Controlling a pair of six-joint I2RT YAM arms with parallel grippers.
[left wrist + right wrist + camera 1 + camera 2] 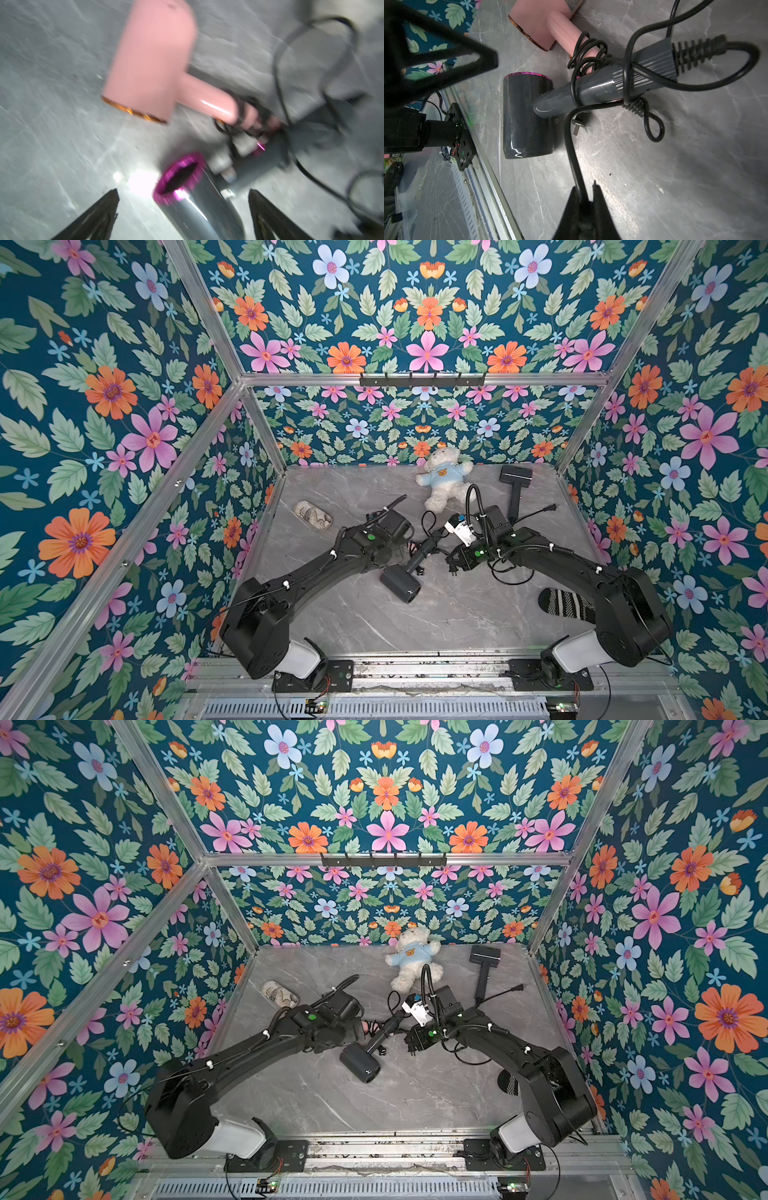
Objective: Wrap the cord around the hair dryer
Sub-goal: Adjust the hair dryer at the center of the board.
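Winding is midway: the right claw (586, 187) pinches the cord (569, 143), loose turns sit on the handle of the grey hair dryer (527, 116), the left claw (184, 190) is open; the next turn needs tension

The grey marble tabletop (436, 622) lies open on the near side of the dark grey hair dryer (401, 585) — behind it the pink hair dryer (533, 22) and loose loops of black cord (741, 45) crowd the way.
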